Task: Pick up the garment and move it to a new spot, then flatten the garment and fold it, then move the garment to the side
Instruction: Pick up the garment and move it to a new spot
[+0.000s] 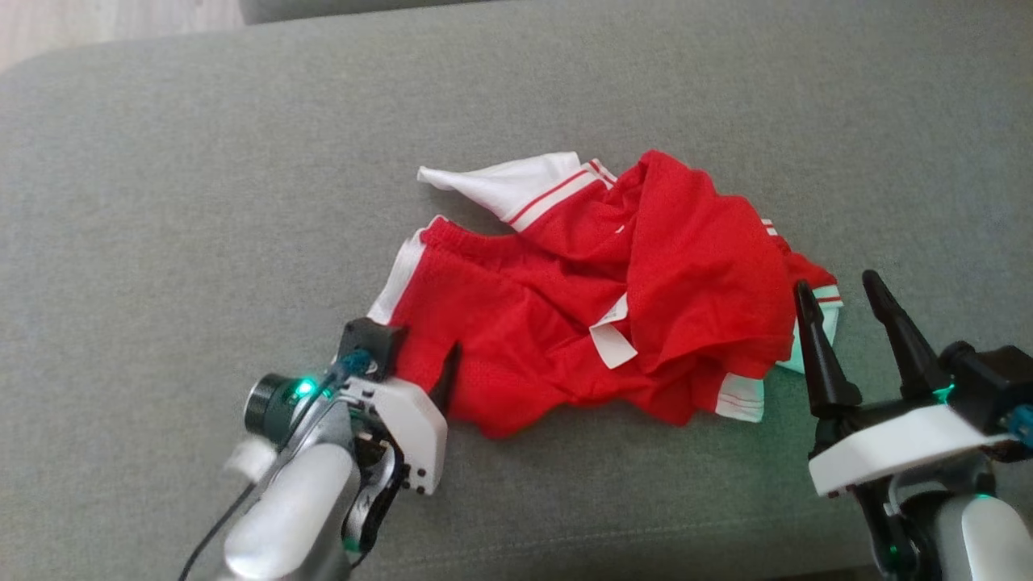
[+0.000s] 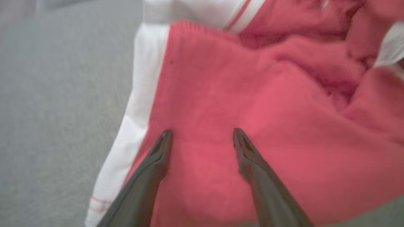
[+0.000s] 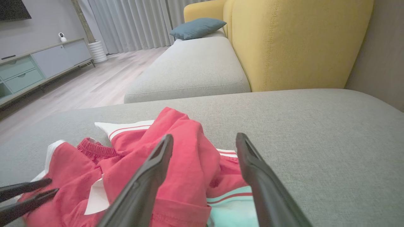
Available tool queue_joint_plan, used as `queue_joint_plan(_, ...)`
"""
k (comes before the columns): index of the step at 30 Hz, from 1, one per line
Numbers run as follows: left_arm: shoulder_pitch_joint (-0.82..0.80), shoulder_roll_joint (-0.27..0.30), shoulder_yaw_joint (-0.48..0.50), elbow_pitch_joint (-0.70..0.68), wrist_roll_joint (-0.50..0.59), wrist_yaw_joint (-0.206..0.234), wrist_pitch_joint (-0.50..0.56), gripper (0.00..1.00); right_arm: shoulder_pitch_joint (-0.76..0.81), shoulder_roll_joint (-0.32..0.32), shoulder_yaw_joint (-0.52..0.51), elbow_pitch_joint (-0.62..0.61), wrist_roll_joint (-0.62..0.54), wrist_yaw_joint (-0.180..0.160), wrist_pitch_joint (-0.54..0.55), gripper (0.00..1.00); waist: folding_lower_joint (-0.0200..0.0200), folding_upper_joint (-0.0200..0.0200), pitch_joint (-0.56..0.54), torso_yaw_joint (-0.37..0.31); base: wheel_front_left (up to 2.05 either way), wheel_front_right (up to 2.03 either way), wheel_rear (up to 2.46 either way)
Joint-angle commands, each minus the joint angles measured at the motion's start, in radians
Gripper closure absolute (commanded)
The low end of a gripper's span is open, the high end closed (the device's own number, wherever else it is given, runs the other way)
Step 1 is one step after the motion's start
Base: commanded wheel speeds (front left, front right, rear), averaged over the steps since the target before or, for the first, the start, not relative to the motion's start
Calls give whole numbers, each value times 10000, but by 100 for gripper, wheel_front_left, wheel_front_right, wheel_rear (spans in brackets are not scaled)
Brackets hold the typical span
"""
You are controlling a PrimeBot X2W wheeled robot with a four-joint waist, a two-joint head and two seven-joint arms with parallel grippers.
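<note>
Two grippers, left gripper and right gripper, both with fingers spread wide, nothing pinched in either. The garment is a pair of red shorts with white trim and thin red stripes. It's crumpled in a heap on the grey sofa seat, slightly right of centre.

View differences:
- Head view gives the full layout: heap outline, a white leg end poking out on the far side, both arms coming in from the near edge.
- Left wrist view is close in and blurred: red fabric, white side stripe, grey seat to one side.
- Right wrist view looks low across the seat into the room: yellow backrest, blue pillow, second grey cushion, curtains, low cabinet, wood floor. It also catches the left gripper's two fingers at the heap's edge.

Labels: white tag flipped out among the middle folds; any print is too small to read.

Relative position:
- Left gripper is at the heap's near-left corner, tips over red fabric just beside the white side stripe. Touching or just above, cannot tell.
- Right gripper is at the heap's near-right end. Its left finger is just beside the mint-tinted hem, its right finger over bare seat.
</note>
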Motion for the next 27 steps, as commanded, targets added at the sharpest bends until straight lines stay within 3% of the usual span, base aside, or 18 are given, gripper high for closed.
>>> queue_joint_plan(1,-615,14,241,147,-44,-60,318,0,-360,-136,232,-297,80,-7,-131,0,0,0,121,-84,0,0,0)
queue_joint_plan(6,-932,-303,100,1496,-373,-148,1662,0,-435,-129,241,-174,135,-7,-182,0,0,0,186,-150,0,0,0)
queue_joint_plan(7,-954,-343,88,1640,-445,-178,1838,12,-441,-124,239,-149,144,-7,-187,0,0,0,171,-156,0,0,0)
queue_joint_plan(8,-994,-359,78,1702,-455,-186,1846,68,-445,-118,237,-129,151,-7,-191,0,0,0,147,-158,0,0,0)
queue_joint_plan(9,-1019,-352,71,1742,-434,-168,1779,100,-441,-109,227,-106,161,-7,-201,0,0,0,99,-152,0,0,0)
queue_joint_plan(17,-885,48,356,842,-279,172,345,100,-247,-30,80,-80,165,-7,-207,0,0,0,-389,241,0,0,0)
queue_joint_plan(27,-427,1062,1585,-3013,-230,1225,-1082,100,96,68,-26,-191,179,-7,-127,0,0,0,-1084,1365,0,0,0)
